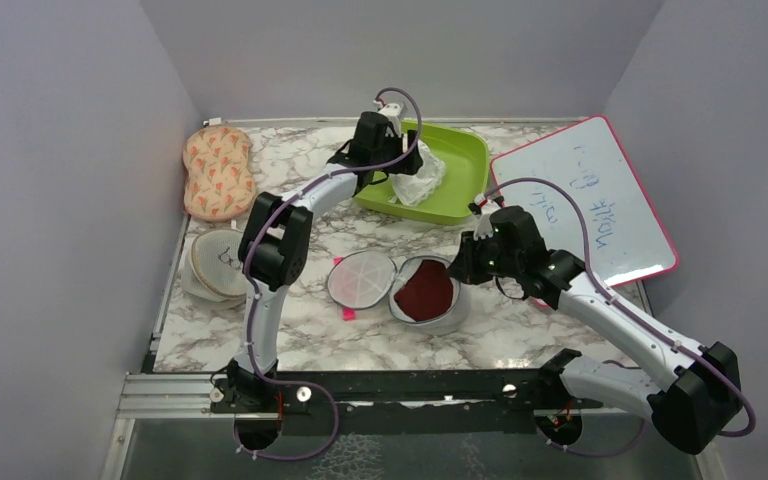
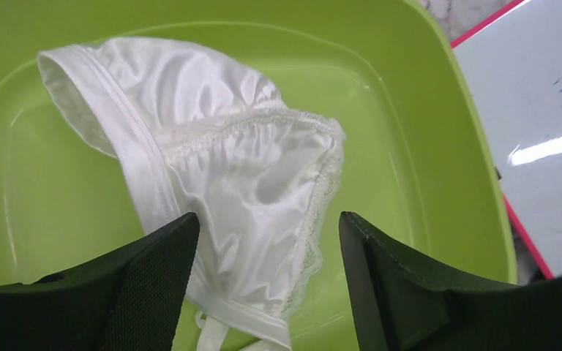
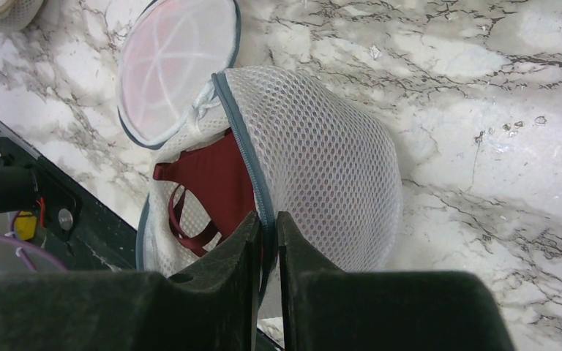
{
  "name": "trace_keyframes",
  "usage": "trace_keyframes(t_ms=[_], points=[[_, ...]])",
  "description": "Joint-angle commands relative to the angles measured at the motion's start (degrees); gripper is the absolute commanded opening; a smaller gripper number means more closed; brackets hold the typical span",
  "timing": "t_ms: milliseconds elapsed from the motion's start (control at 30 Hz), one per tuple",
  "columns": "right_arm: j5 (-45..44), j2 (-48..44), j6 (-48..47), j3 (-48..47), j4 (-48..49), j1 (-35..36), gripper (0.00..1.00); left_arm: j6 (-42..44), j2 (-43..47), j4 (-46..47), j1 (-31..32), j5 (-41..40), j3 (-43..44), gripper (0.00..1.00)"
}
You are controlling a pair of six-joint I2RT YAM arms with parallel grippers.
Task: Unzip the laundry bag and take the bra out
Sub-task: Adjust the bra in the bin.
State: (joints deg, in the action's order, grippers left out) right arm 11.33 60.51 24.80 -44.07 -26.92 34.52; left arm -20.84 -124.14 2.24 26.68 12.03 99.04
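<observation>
- White-grey mesh is forming the laundry bag [image 1: 362, 279], which is lying unzipped near the middle of the desk [image 1: 290, 345]. Its two domed halves are spreading side by side like an open clamshell.
- The right fingers [image 3: 219, 292] are standing narrow, pinching the bag's grey zip rim [image 3: 243, 146] on the half nearer that arm. This grip is probably steadying the bag and keeping its mouth open for reaching in.
- That pinched half is holding a dark red garment [image 3: 216, 179] with thin straps. It may be a second bra, but I cannot tell.
- The other half is lying mouth-up and showing only its pale ribbed lining, with nothing visible inside.
- A lime-green tray [image 2: 424, 146] is sitting at the far side of the desk, well apart from the bag. It is serving as the drop-off place.
- The tray is holding a white bra [image 2: 234, 161] of satin with a lace edge, crumpled on the tray floor.
- The left fingers [image 2: 154, 292] are hovering wide apart just over the bra, one on each side of the lace edge, gripping nothing.
- A whiteboard [image 1: 580, 190] is lying just beside the tray. A beige mesh case [image 1: 218, 262] is resting by the left edge, away from the work.
</observation>
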Motion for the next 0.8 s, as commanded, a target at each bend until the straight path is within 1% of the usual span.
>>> trace_keyframes(t_ms=[0,67,133,167,233,300,367,467,600,667,700,733,767], points=[[0.71,-0.10,0.18,0.41,-0.02,0.19,0.12,5.75,-1.41,-2.47,2.02,-3.65,2.85,0.61],[1.28,-0.04,0.39,0.40,0.42,0.19,0.12,5.71,-0.44,-2.49,2.34,-6.08,1.70,0.61],[2.00,-0.09,0.67,0.73,0.90,0.19,0.12,5.27,1.70,-0.44,2.34,-6.71,-1.50,0.71],[2.20,-0.11,0.80,0.93,1.10,0.19,0.12,5.13,2.84,0.50,2.33,-6.68,-2.99,0.74],[2.60,-0.14,0.95,1.37,1.39,0.19,0.12,5.11,4.57,1.46,2.26,-6.46,-5.20,0.78],[2.81,-0.26,0.92,1.65,1.72,0.19,0.12,4.80,5.76,1.19,1.70,-6.82,-6.42,0.79],[2.83,-0.17,0.80,1.79,1.71,0.22,0.12,2.92,6.40,1.89,0.42,-6.01,-7.78,0.79],[2.73,0.12,0.45,1.76,1.52,0.19,0.12,-0.11,5.59,4.40,-1.70,-1.85,-8.35,0.78],[2.81,0.24,0.34,1.39,1.27,0.19,0.12,-2.43,1.23,4.53,-2.33,0.32,-4.30,0.77],[2.77,0.10,0.45,1.19,1.16,0.19,0.12,-3.38,-0.72,4.02,-2.29,-0.05,-1.99,0.77],[2.74,-0.01,0.45,1.03,1.05,0.19,0.12,-4.13,-1.42,5.06,-2.35,0.61,-1.49,0.76],[2.65,-0.10,0.51,0.87,0.93,0.19,0.12,-4.75,-2.04,6.53,-2.41,1.72,-1.04,0.75],[2.57,-0.27,0.61,0.89,0.76,0.19,0.12,-5.19,-2.98,7.42,-2.36,2.90,0.12,0.70]])
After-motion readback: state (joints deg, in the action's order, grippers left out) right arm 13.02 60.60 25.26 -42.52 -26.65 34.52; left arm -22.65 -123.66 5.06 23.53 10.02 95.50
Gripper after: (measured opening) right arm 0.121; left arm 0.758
